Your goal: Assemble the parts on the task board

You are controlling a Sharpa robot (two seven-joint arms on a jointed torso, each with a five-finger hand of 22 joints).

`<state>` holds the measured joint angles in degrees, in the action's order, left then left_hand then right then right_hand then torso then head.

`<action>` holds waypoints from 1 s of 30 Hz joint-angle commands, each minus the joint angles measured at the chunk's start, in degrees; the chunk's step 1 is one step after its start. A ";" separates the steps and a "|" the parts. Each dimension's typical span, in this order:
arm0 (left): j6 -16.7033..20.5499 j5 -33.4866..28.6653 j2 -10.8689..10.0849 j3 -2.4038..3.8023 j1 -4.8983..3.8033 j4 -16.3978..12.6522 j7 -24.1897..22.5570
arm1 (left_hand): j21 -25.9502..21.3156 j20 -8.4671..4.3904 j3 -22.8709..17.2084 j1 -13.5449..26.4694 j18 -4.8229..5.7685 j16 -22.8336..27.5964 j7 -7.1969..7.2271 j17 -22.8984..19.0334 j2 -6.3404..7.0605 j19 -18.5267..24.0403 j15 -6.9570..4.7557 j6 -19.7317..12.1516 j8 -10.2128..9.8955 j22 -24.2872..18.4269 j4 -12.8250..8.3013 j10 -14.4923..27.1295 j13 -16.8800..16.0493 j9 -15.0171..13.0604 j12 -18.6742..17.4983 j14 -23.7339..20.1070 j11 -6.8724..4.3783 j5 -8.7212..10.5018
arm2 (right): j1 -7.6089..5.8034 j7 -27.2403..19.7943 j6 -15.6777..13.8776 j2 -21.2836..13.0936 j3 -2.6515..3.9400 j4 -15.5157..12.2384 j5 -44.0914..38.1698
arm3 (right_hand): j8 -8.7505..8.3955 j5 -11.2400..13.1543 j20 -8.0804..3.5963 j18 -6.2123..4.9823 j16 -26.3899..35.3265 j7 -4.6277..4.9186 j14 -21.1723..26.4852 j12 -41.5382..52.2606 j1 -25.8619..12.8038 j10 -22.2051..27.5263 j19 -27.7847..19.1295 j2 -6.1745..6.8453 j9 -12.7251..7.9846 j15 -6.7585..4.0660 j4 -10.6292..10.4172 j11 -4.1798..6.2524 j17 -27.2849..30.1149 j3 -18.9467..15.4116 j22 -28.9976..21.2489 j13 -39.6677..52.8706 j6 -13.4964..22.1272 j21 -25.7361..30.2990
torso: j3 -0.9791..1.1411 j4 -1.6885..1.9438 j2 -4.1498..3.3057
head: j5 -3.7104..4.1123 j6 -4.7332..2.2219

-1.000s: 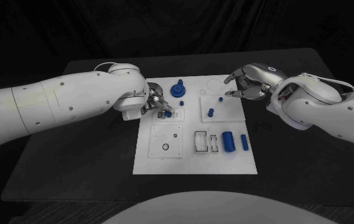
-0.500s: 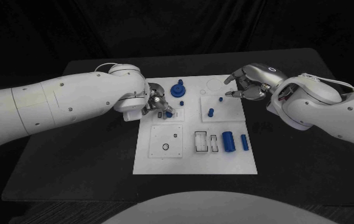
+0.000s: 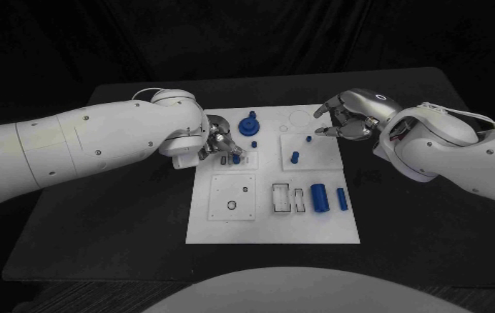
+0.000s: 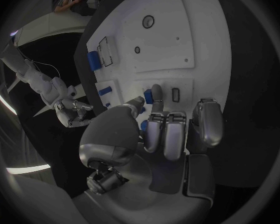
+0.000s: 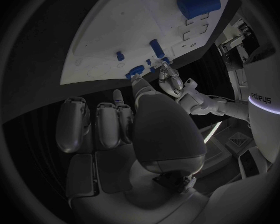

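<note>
Pinching a small blue part [image 3: 235,159] at the task board [image 3: 270,227] left edge, the left hand [image 3: 219,146] works while the right hand [image 3: 345,121], empty with fingers curled, hovers over the far right corner near bare tabletop [image 3: 413,213]

1. The scene is dim overall; the backdrop behind the counter [image 3: 114,206] is almost black and swallows detail.
2. The white board [image 3: 270,224] is the brightest surface, evenly lit with no hard glare.
3. Shadows around the board are faint and soft; the counter's dark top barely shows them.
4. The left hand [image 4: 159,129] in its wrist view carries soft highlights on its silver fingers.
5. Both wrist views are fisheye circles in dark frames: the board's straight edges bend, and the rims fade into murk.
</note>
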<state>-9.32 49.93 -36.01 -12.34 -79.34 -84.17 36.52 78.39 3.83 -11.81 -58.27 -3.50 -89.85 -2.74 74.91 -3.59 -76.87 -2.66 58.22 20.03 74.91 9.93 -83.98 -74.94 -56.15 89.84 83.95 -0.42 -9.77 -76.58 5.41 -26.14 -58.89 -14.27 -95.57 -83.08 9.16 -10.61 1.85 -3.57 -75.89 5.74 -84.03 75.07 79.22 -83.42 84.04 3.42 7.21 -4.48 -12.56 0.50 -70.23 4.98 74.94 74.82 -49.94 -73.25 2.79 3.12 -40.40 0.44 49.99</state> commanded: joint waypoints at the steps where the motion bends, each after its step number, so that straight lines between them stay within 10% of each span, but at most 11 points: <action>1: 0.18 -0.13 0.02 0.04 0.09 -0.01 -1.04 | -0.38 -0.54 -0.74 -1.77 -0.61 -0.15 0.51 15.09 -0.17 -0.08 -0.61 -0.75 0.65 4.51 -1.38 -6.02 -15.06 -1.05 0.16 6.05 -0.68 -2.49 | 0.18 0.27 0.02 -0.03 0.03 0.03 -0.10 | 0.23 -0.37 0.29 0.19 -0.06 0.06 -2.76 -0.25 0.27 -0.13 0.86 -0.45 -0.06 0.40 0.37 -0.35 0.06 0.12 10.60 -1.88 -0.47 0.11 | -0.03 -0.05 -0.01 | -0.02 0.01; 8: -0.34 -0.13 -0.13 0.04 0.09 -0.18 -1.13 | -0.90 -0.80 -6.05 -6.16 -0.64 -0.15 0.50 15.09 0.76 0.06 -0.80 -2.65 0.28 4.76 -6.45 -6.02 -15.06 -2.43 0.16 6.05 -0.83 -11.08 | 0.33 0.25 0.00 -0.08 0.03 0.09 -0.10 | 0.23 -0.37 0.29 0.19 -0.06 0.06 -2.76 -0.25 0.27 -0.13 0.86 -0.45 -0.06 0.40 0.37 -0.35 0.06 0.12 10.60 -1.88 -0.47 0.11 | -0.01 0.00 0.01 | -0.07 0.01; 30: 2.80 -0.13 -0.85 0.03 0.12 -1.28 -2.52 | -2.13 -0.44 -12.21 -5.59 -0.87 -0.15 -0.24 15.09 2.05 0.92 -0.37 -3.57 -1.56 4.60 -9.36 -3.75 -13.28 -2.02 -2.02 6.05 -0.31 -13.18 | 0.81 0.09 -0.21 -0.24 0.03 0.27 -0.10 | 0.21 -0.44 0.31 0.18 -0.03 0.08 -2.74 -0.32 0.40 -0.11 0.84 -0.48 -0.10 0.44 0.48 -0.39 0.13 0.16 10.58 -1.98 -0.53 0.17 | -0.01 0.02 0.00 | -0.01 0.01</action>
<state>-8.46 49.93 -36.86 -12.34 -79.32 -85.17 35.37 76.44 3.47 -19.51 -63.92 -3.50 -89.85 -3.14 74.90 -1.67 -76.40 -3.07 55.13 18.85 74.91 4.83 -84.06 -74.94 -58.27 88.03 83.95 -0.87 -22.91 -75.93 5.39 -26.13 -59.03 -14.27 -95.32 -83.08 9.16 -10.86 1.85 -3.57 -75.89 5.94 -84.03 75.02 79.34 -83.42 84.04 3.30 7.16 -4.48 -12.32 0.50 -70.15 5.22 74.92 74.82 -50.14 -73.25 2.79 3.11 -40.39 0.46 49.99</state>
